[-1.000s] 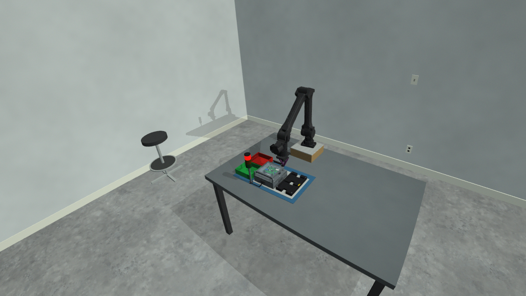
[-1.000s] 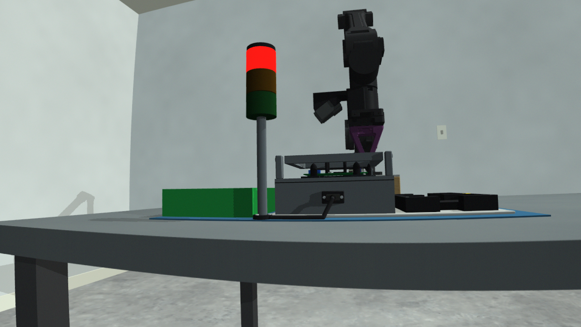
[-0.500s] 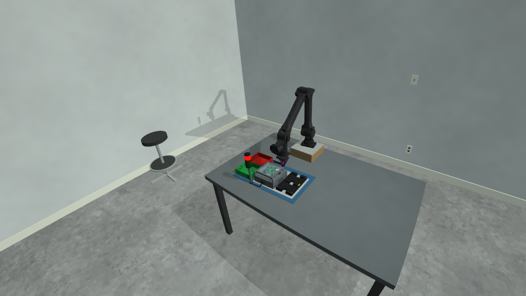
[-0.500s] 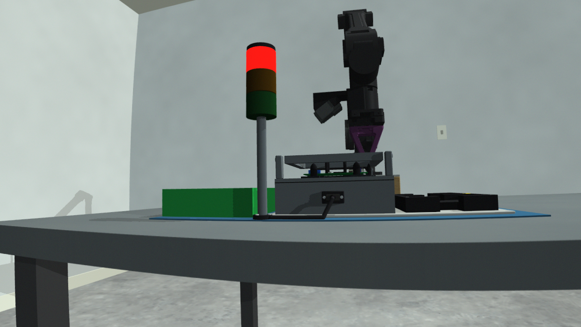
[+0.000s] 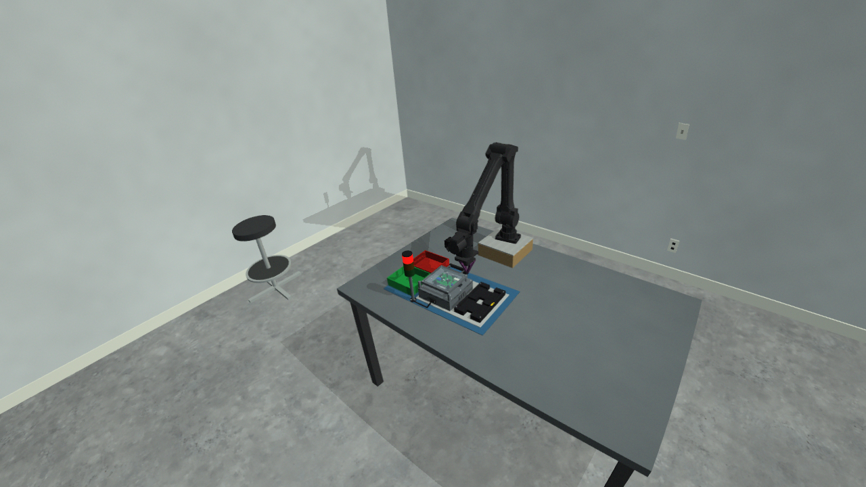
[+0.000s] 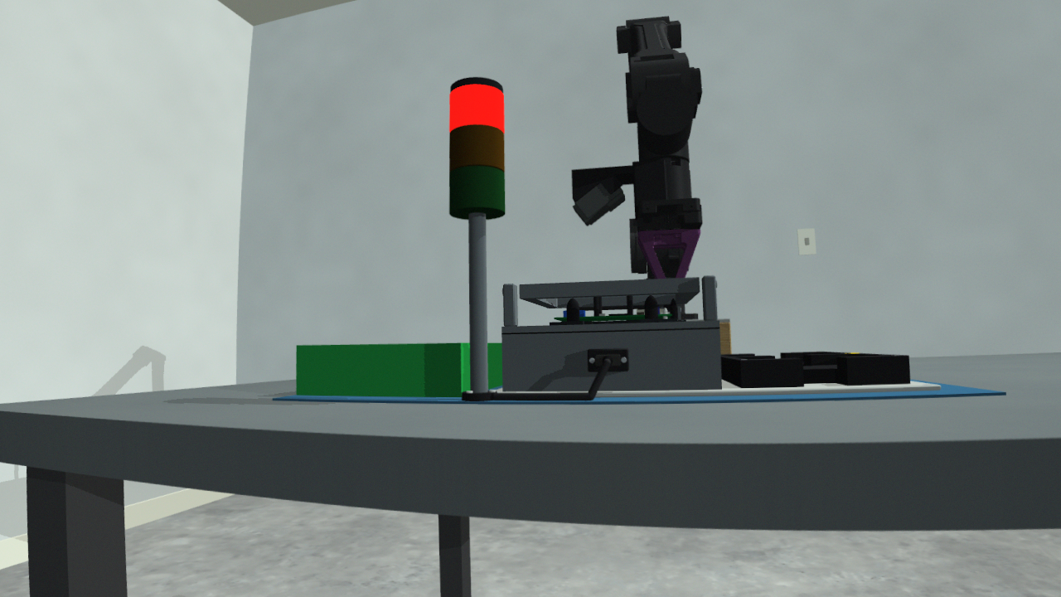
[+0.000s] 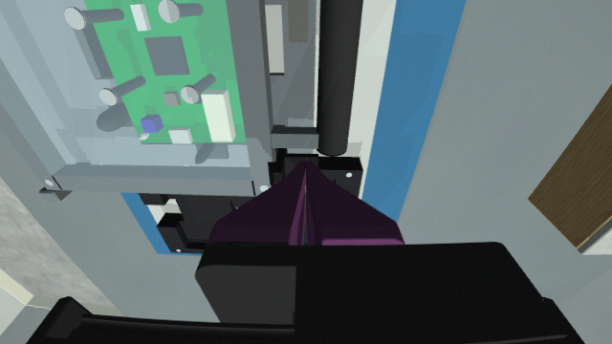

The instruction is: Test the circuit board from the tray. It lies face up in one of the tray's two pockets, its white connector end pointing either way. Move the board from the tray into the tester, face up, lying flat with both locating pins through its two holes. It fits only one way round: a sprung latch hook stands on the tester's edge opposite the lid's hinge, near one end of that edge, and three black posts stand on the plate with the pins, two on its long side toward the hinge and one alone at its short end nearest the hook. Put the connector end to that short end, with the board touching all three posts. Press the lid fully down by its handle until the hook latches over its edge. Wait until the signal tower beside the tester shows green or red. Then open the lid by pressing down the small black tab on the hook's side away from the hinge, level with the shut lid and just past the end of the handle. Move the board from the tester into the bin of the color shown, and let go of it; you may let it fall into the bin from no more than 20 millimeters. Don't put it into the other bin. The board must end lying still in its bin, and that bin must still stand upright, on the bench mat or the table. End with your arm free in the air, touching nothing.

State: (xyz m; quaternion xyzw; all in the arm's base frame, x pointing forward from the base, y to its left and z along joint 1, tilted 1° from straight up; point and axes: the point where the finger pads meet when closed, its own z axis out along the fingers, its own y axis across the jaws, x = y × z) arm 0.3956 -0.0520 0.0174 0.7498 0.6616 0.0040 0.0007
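Note:
The green circuit board (image 7: 167,72) (image 5: 446,278) lies in the grey tester (image 6: 608,356) (image 5: 438,295) under the clear lid (image 6: 608,291) (image 7: 143,174), which is down over it. The white connector points toward the latch end. The signal tower (image 6: 477,104) (image 5: 407,257) glows red at its top. My gripper (image 7: 306,170) (image 6: 665,276) (image 5: 465,271) is shut on nothing. Its tips point down at the small black tab (image 7: 341,174), just past the end of the black handle (image 7: 337,72). Whether they touch the tab I cannot tell.
The red bin (image 5: 431,260) and green bin (image 5: 402,278) (image 6: 370,369) stand beyond the tower on the blue mat (image 5: 511,295) (image 7: 411,96). The black tray (image 5: 481,299) (image 6: 816,367) lies beside the tester. The arm's wooden base block (image 5: 505,249) (image 7: 574,182) is behind.

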